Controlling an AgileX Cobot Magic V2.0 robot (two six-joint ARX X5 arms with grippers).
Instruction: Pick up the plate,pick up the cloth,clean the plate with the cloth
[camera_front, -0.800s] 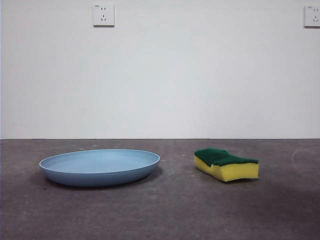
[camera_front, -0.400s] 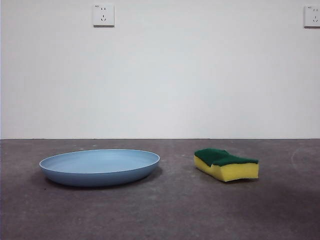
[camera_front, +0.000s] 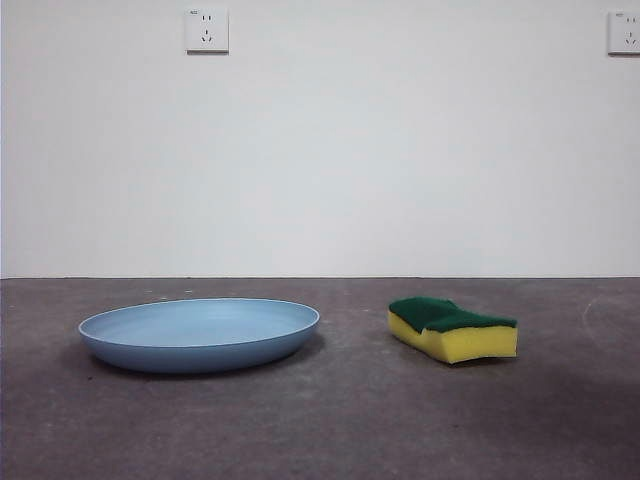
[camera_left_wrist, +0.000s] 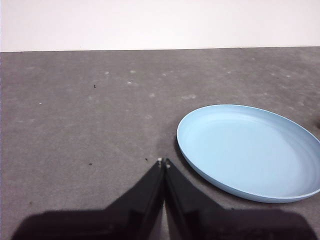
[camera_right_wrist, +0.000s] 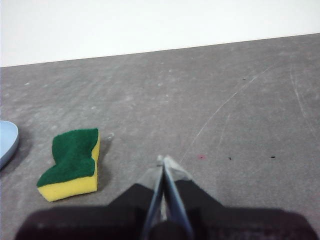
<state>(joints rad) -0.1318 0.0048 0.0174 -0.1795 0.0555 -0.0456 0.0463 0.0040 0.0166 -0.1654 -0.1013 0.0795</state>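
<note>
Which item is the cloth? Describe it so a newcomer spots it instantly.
On the dark grey table before the white wall, look beside the wide blue plate, clear of it. The cloth is a small wavy-sided sponge: yellow foam, dark green top.

Setting reads as a bare robot test room or lab, not a home. Evidence: plain white wall (camera_front: 400, 150), undecorated, running the full width at 12 o'clock; two white wall sockets, one (camera_front: 207, 30) toward 11 o'clock, one (camera_front: 625, 32) at the 1 o'clock corner; a dark grey desk (camera_front: 350, 420) with a speckled, scuffed surface and pale scratch marks (camera_right_wrist: 225, 105). Only a plate (camera_front: 200, 333) and a sponge (camera_front: 452, 328) stand on it, staged well apart.
</note>
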